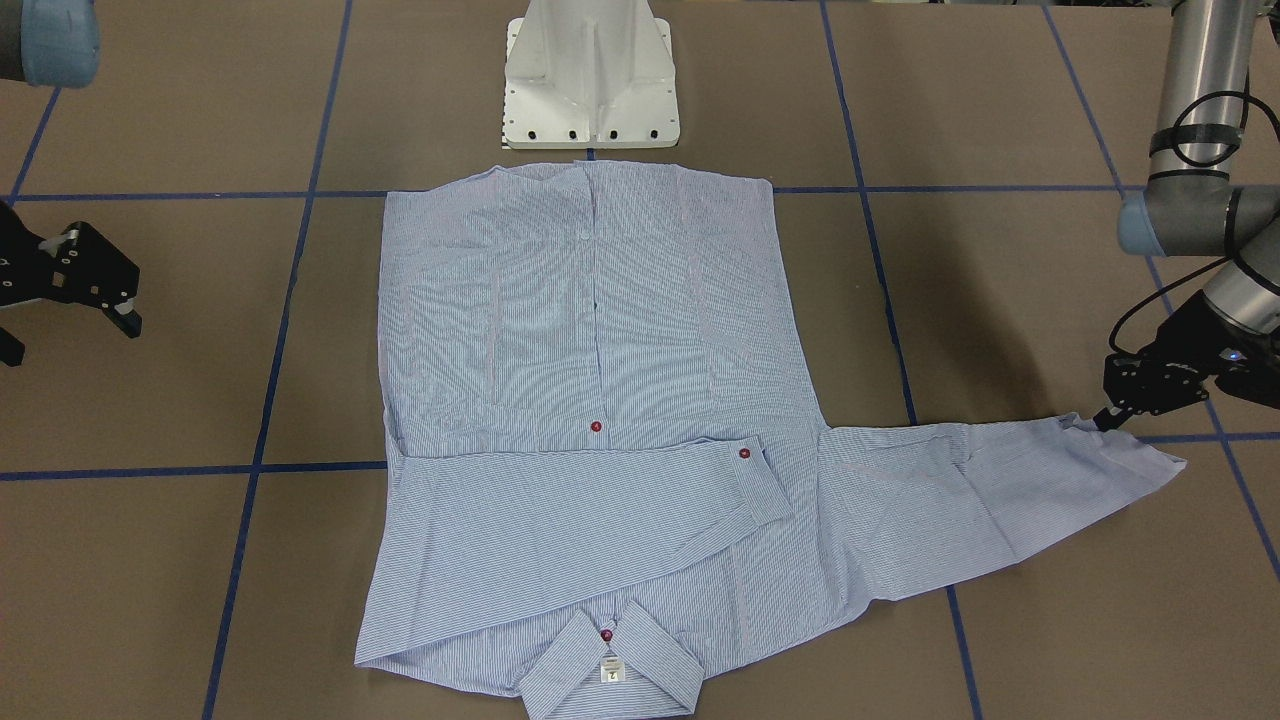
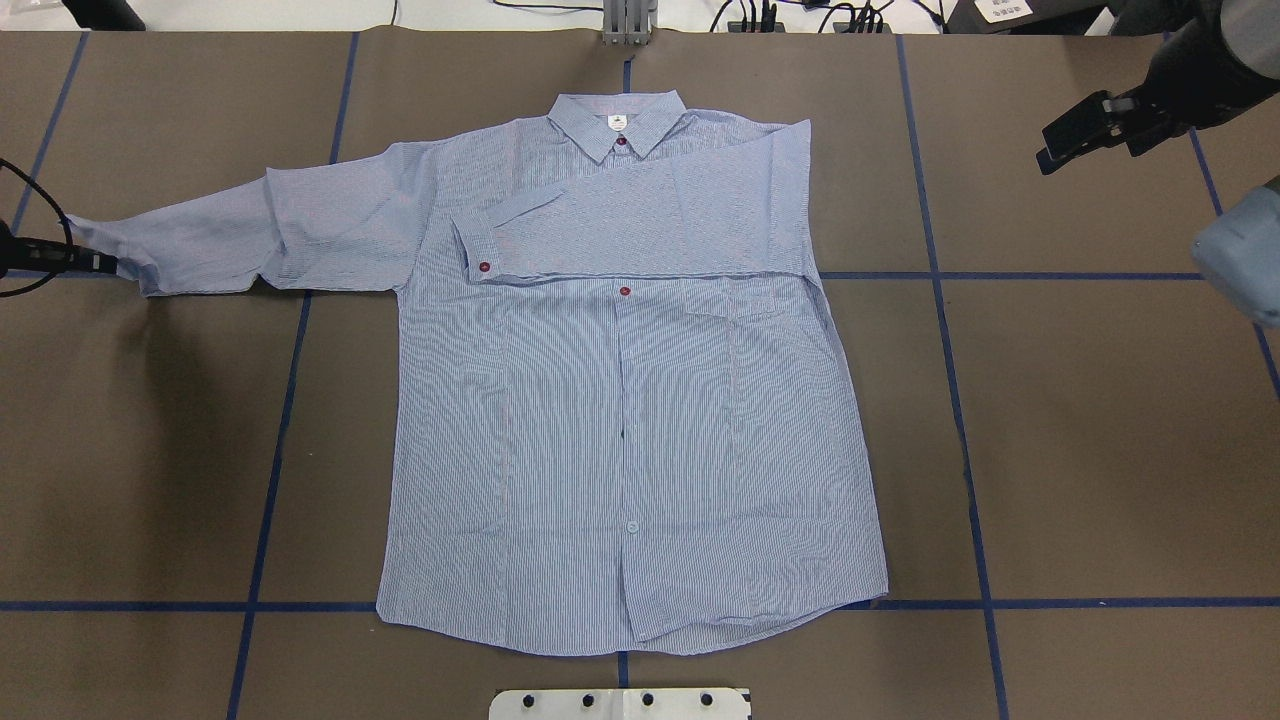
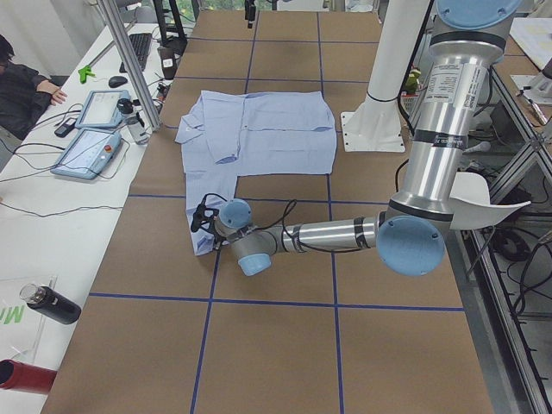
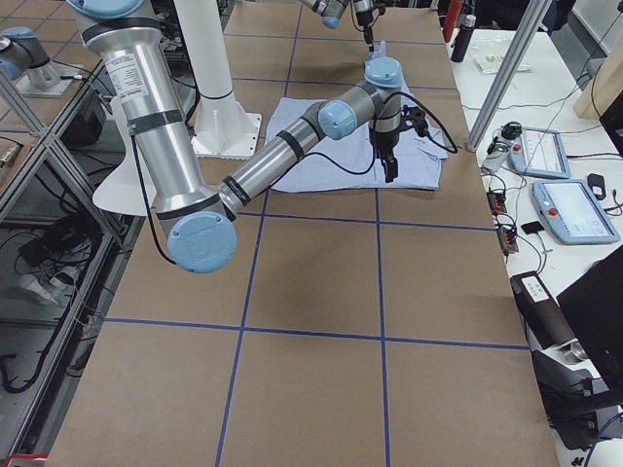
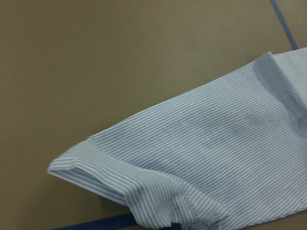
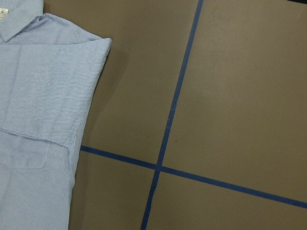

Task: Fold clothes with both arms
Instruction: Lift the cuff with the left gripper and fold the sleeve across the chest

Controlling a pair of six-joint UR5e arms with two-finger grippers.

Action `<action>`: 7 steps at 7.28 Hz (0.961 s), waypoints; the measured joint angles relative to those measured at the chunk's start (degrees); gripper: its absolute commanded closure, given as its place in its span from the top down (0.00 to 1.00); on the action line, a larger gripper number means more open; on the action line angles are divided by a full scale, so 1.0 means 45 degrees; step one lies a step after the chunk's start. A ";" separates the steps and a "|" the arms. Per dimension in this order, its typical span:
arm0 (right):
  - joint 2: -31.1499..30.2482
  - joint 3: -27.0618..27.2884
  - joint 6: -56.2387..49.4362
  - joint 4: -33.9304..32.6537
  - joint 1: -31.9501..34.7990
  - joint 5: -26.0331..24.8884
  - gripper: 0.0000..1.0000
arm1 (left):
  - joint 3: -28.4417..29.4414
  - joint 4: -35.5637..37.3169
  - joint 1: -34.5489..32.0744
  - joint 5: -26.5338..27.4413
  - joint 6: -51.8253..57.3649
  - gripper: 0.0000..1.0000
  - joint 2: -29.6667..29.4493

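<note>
Left gripper (image 1: 1104, 418), black two-finger: fingers close together, tips on the cuff edge of the outstretched sleeve (image 1: 990, 500), fabric bunched at the pinch point; low at table level. The left wrist view shows only that cuff and the brown surface, not the fingers.

Right gripper (image 1: 68, 338), black two-finger: fingers spread wide, holding nothing, touching nothing, hanging above bare table well off the shirt's side.

Light blue-and-white finely striped long-sleeved button-up shirt (image 2: 620, 440) lies flat, front up and buttoned, in the middle of the brown table (image 2: 1100, 450) with its blue tape grid. The collar (image 2: 620, 125) points away from the robot; the hem is just in front of the white pedestal base (image 1: 590, 80). The sleeve on the robot's right side is folded across the chest, its cuff with a small red button (image 2: 485, 266) lying past the placket. The other sleeve stretches straight out toward the robot's left.

White neck label (image 2: 617, 123) sits inside the collar and bears a small dark mark, too small to read. Red buttons at the collar (image 2: 622, 141) and on the placket (image 2: 625, 291). The chest pocket (image 2: 745, 300) is partly under the folded sleeve.
</note>
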 measured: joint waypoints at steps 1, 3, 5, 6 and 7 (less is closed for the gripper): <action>0.0001 0.0003 0.0004 0.0008 0.0000 0.0004 0.99 | -0.1420 0.1925 -0.0004 -0.0148 -0.0007 0.00 -0.0248; 0.0000 -0.0006 0.0001 0.0014 -0.0001 -0.0003 0.99 | -0.3941 0.6582 0.0019 -0.0194 -0.0030 0.00 -0.1573; 0.0000 -0.0014 0.0013 0.0015 0.0000 -0.0005 0.99 | -0.4900 0.9947 0.0767 0.0125 -0.0649 0.00 -0.3569; -0.0004 -0.0015 0.0014 0.0015 -0.0001 -0.0006 0.99 | -0.4937 1.0921 0.1398 0.0487 -0.1301 0.00 -0.4637; -0.0011 -0.0016 0.0016 0.0015 0.0004 -0.0006 0.99 | -0.4916 1.1855 0.1856 0.0735 -0.1900 0.00 -0.5706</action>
